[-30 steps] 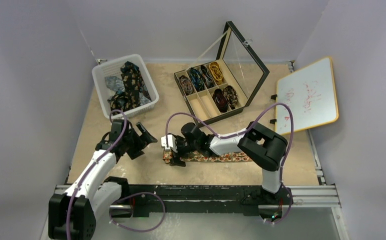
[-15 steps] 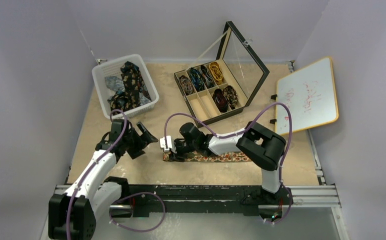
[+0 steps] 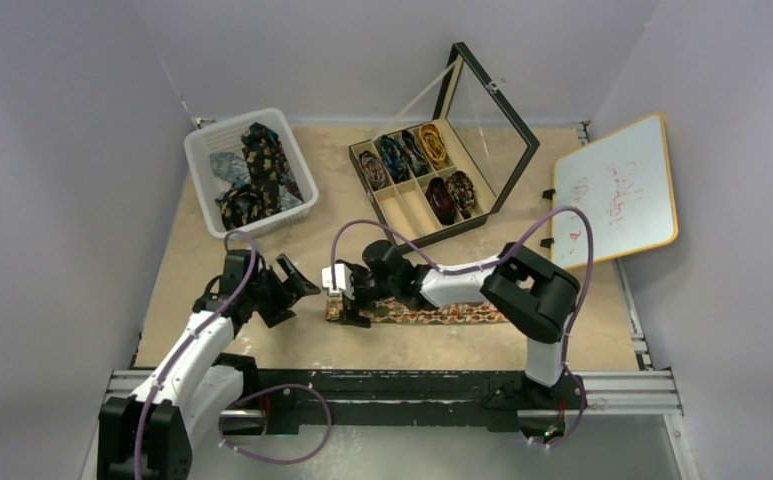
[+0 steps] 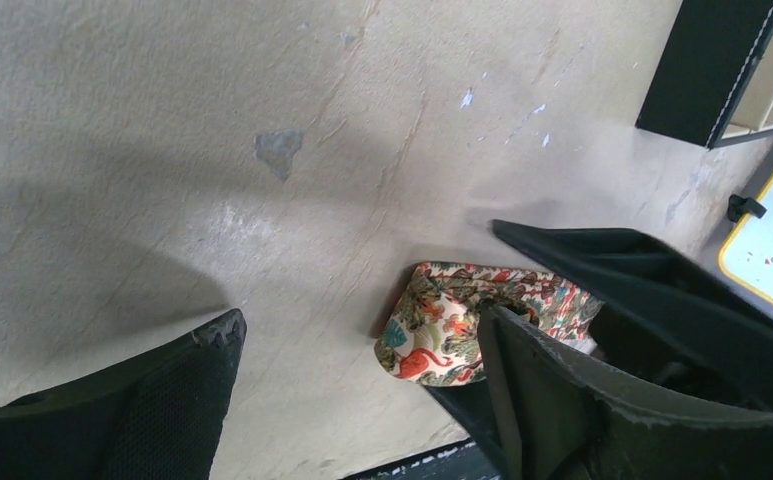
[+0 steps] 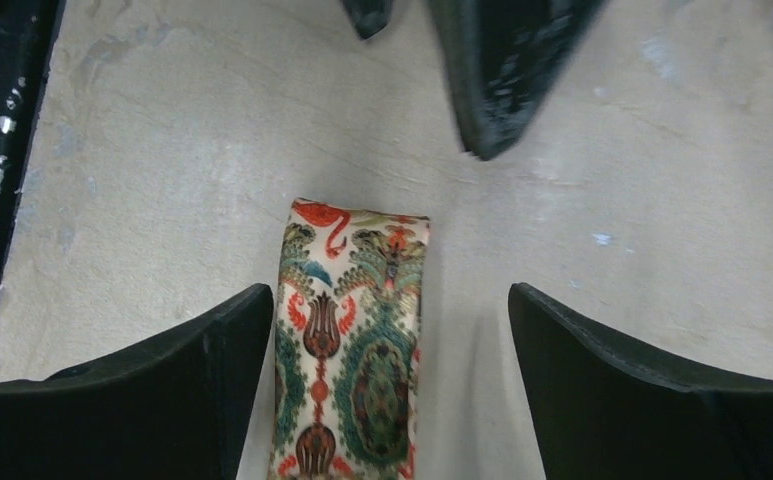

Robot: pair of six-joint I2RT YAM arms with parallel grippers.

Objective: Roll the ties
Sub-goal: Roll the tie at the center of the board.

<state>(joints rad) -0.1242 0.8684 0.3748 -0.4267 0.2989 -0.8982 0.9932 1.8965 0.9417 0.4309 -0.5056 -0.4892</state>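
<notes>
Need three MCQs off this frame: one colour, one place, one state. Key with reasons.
1. What colour is the basket?
A. white
B. black
C. orange

2. Where does the unrolled tie lie?
A. in the basket
B. flat on the table
C. hanging off the table's edge

3. How do the jaws of the right gripper stand?
A. shut on the tie
B. open, astride the tie's end
C. open, over the basket

Key:
1 A, its walls and rim are white.
2 B, the top view shows it stretched flat on the table in front of the arms.
3 B, the right wrist view shows the jaws apart with the tie's end between them.
</notes>
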